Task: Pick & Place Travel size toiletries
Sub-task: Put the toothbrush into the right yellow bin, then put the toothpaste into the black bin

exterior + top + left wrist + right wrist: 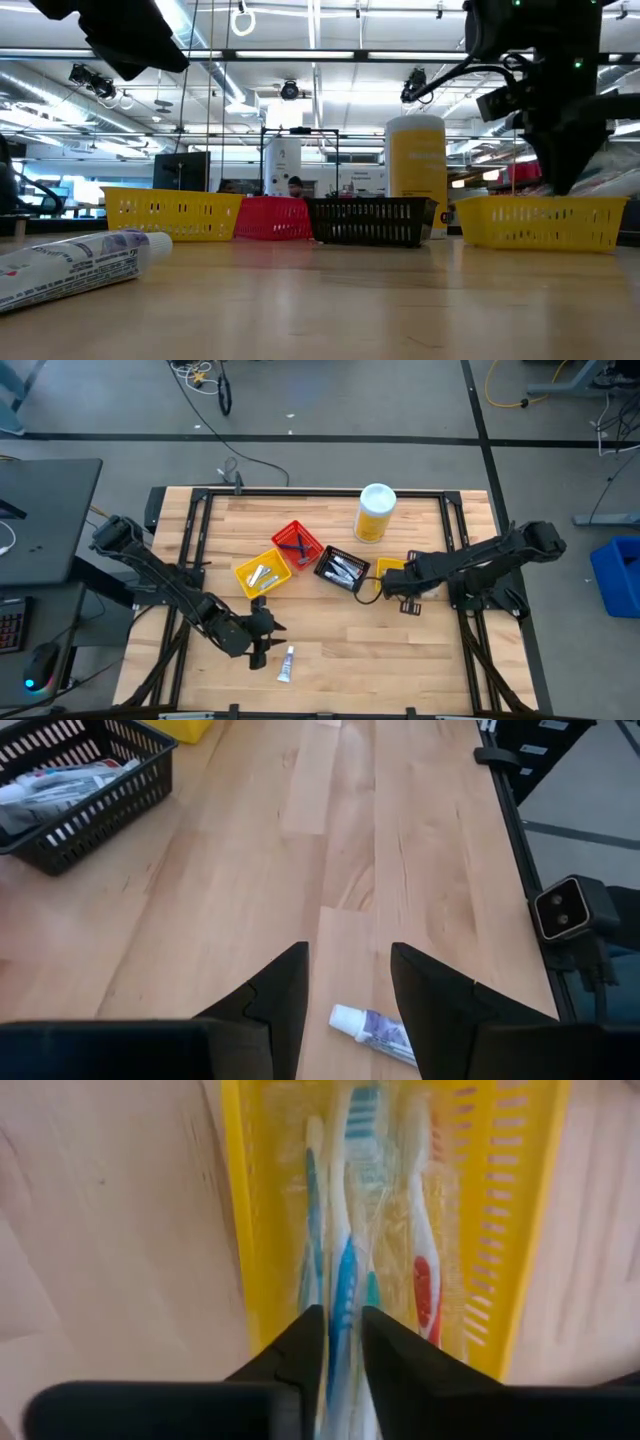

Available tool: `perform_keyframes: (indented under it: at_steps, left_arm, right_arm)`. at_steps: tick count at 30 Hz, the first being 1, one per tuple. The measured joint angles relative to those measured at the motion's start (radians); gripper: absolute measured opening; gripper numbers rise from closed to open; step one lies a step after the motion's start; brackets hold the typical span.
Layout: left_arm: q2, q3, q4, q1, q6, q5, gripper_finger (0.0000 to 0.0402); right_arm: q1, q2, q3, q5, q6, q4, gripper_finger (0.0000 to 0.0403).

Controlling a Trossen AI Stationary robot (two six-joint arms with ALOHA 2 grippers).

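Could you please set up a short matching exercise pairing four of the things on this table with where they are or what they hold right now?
Things:
1. toothpaste tube
2. toothbrushes
3. black bin
4. yellow bottle

Places or states:
A. standing upright near the table's far edge
B. lying in the yellow bin under the right gripper
C. lying loose on the bare wood by the left gripper
D. holding small pale tubes, between the red bin and the right arm

Pairs: 1-C, 2-B, 3-D, 4-A
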Motion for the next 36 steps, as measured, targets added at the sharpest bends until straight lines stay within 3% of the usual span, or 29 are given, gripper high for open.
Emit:
perform_keyframes:
  at_steps: [12,17,30,36]
  left_arm:
    - [0.0,0.0,0.0,0.01,-0.004,0.004,0.0153]
    - [0.0,0.0,0.0,0.014,-0.078,0.008,0.0153]
    - [0.0,0.0,-0.005,0.01,-0.148,0.066,0.0166]
    - [0.036,0.0,0.016,0.008,-0.288,0.135,0.0191]
  right_arm:
    - [-0.008,0.0,0.126,-0.001,-0.022,-0.017,0.022]
    - [0.012,0.0,0.198,-0.001,-0.038,0.108,0.0252]
    - [0.151,0.072,0.177,-0.053,-0.335,0.841,0.0255]
    - [0.173,0.14,0.176,-0.055,-0.362,0.899,0.0248]
